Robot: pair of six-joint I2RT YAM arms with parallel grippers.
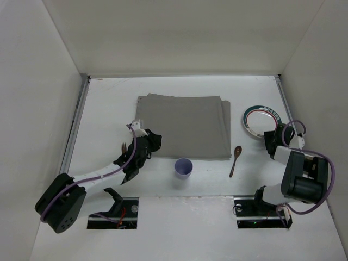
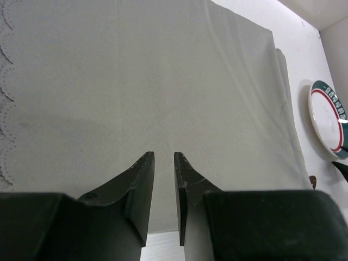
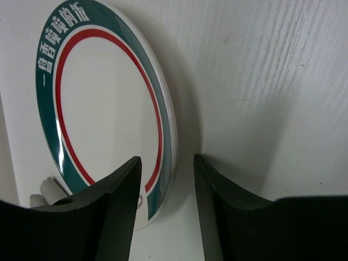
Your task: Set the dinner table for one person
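On the white dinner table lies a grey cloth mat. My left gripper hovers over the mat's near left corner, its jaws a narrow gap apart with nothing between them. A white plate with green and red rings sits to the right of the mat. My right gripper stands open astride the plate's near rim, one finger over the plate and one outside it. A lilac cup, a wooden spoon and a fork lie near the mat's front edge.
White walls close in the table on the left, back and right, with metal rails along the side edges. The fork lies right beside the left arm. The plate also shows at the right edge of the left wrist view.
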